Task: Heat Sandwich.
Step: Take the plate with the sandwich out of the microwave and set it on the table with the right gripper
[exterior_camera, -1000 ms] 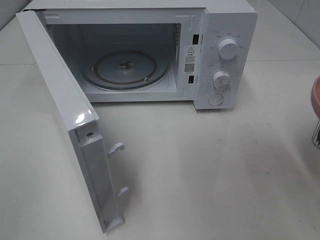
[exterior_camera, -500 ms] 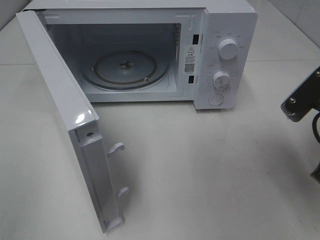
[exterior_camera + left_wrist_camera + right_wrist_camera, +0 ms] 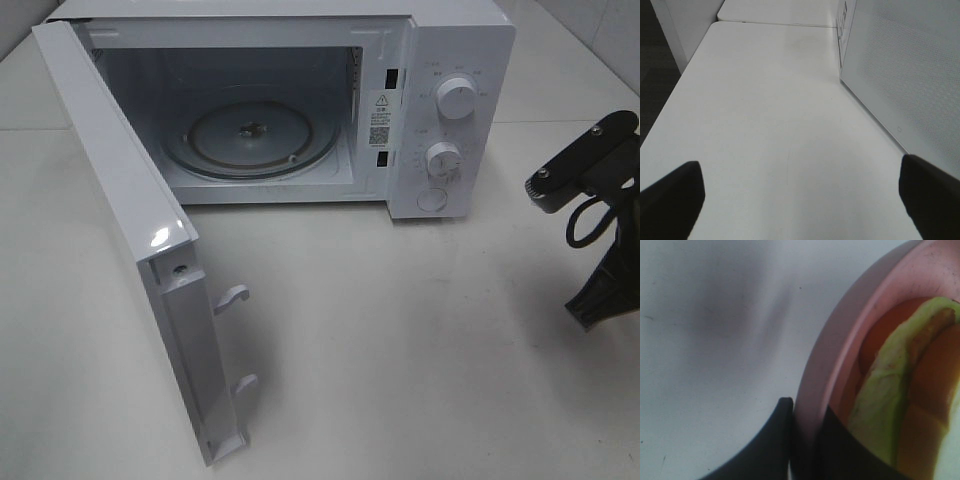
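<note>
Sandwich (image 3: pixel 885 405) located on the pink plate (image 3: pixel 840 345), visible only in the right wrist view, where yellow-green filling and darker layers show at its edge; neither it nor the plate can be made out in the high view. Change noted: a second ago only a sliver of pink showed at the right border of the high view, half a second ago part of the right arm had appeared there, and now the right arm (image 3: pixel 590 200) reaches further into frame, still to the right of the microwave (image 3: pixel 300 100). Judgement: the plate is being carried toward the oven. Door (image 3: pixel 140 250) stands wide open, turntable (image 3: pixel 250 135) bare, so loading appears to be the step in hand. Right gripper (image 3: pixel 805 435): dark jaws nearly closed, one either side of the plate rim, clamping it. Left gripper (image 3: pixel 800 200): fingers spread fully apart at the frame's lower corners, nothing between them, low over the white table (image 3: pixel 765 125) beside the perforated outer face of the microwave's open door.
</note>
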Available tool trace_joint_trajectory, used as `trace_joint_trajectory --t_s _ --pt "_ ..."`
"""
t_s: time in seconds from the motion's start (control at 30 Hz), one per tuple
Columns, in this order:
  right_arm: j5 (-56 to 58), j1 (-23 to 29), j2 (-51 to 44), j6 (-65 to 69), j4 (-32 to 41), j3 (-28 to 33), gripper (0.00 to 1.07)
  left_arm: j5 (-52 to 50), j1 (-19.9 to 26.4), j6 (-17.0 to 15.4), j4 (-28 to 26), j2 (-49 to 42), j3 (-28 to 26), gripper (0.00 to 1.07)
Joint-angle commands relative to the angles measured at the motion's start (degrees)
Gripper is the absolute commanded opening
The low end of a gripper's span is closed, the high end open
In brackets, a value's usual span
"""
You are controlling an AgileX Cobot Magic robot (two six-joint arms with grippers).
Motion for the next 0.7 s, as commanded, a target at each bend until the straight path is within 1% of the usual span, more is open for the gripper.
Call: trace_joint_trajectory --t_s 0.03,0.37,0.57,0.7 --pt "1.09 -4.01 2.18 1.03 -2.81 -0.92 0.01 -0.46 0.17 -0.06 -0.46 -1.49 0.23 1.01" --pt "-3.72 -10.66 5.61 3.78 -4.76 -0.92 0.01 -0.46 0.17 -0.06 -0.46 -1.49 0.23 1.01" --pt "-6.82 -12.83 8.02 6.82 -6.76 -0.92 0.01 -0.46 0.17 -0.06 -0.46 -1.49 0.23 1.01" --pt "-8.77 -13.46 11.63 11.23 -9.97 -0.8 0.01 -0.46 0.17 -0.06 -0.46 -1.49 0.23 1.01"
